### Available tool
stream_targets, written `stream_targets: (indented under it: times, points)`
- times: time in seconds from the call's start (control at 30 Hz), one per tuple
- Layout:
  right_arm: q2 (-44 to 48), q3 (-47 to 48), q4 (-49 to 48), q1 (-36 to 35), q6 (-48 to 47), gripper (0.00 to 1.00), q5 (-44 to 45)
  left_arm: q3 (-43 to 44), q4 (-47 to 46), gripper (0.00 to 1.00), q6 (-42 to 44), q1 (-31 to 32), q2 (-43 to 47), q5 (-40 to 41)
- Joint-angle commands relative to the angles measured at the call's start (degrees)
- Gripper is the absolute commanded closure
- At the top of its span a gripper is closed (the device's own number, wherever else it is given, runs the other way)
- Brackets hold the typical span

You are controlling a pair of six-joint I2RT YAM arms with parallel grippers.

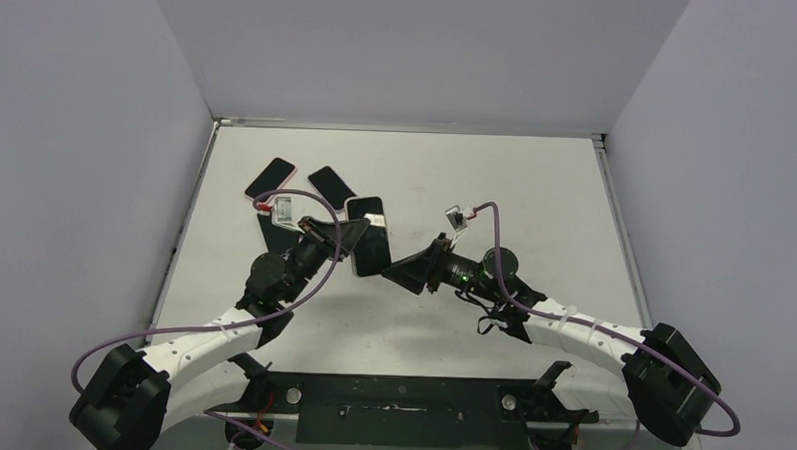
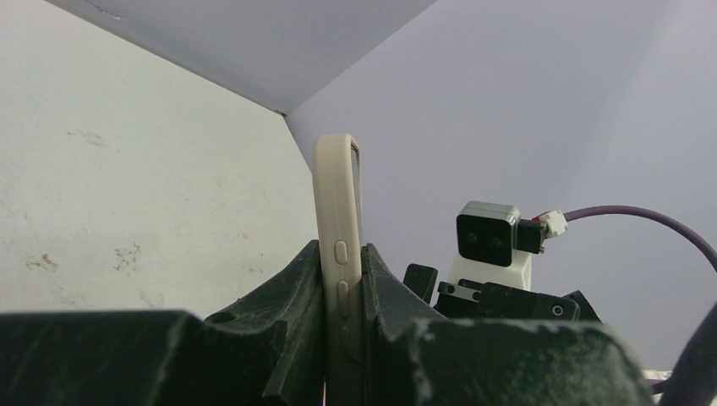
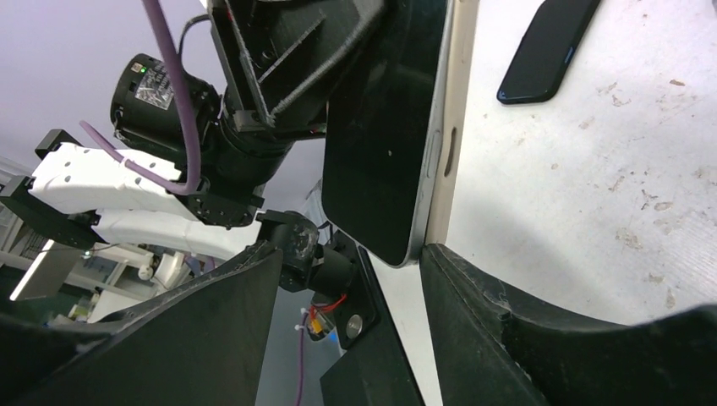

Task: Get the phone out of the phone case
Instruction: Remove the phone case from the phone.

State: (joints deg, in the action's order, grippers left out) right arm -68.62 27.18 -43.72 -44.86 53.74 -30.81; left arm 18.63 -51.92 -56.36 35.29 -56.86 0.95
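The phone [image 3: 385, 127] is a stiff, smooth glass slab, likely slippery and easy to crack if dropped. Its beige phone case [image 2: 338, 245] looks rubbery and should bend at the rim. Both are held on edge in the air above the tabletop [image 3: 592, 211], with spare phones [image 1: 272, 177] lying further back. The left tool [image 2: 342, 338] is clenched on the phone case, pressing both flat faces low down by the side buttons. The right tool [image 3: 347, 258] stands released, its fingers either side of the phone's free corner, apparently not touching. The best hold, I judge, is to pinch that corner and peel the soft rim away
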Motion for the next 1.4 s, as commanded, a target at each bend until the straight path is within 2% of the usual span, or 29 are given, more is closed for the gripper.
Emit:
stream_targets:
  times: [0.0, 0.3, 0.63, 0.83, 1.37]
  points:
    - [4.46, 2.48, -4.21, -0.58, -2.57, 0.38, 4.21, -1.30, -0.66, 1.00, -3.61, 1.19, 1.00, -0.17]
    - [4.81, 1.23, -4.46, -1.40, -0.92, 0.37, 5.69, -4.85, -6.31, 1.00, -9.01, 0.64, 2.89, 4.78]
    - [4.45, 0.31, 2.54, -4.63, -0.13, 0.37, 12.15, -9.15, -15.57, 1.00, -13.19, 0.48, 3.27, 9.18]
    - [2.32, 0.80, 0.85, -7.69, 0.63, 0.41, 13.78, -9.71, -17.51, 1.00, -13.52, 0.47, 2.59, 9.66]
    - [2.87, 0.68, 3.60, -9.60, 0.80, 0.45, 19.00, -10.46, -20.61, 1.00, -14.39, 0.35, 2.67, 10.50]
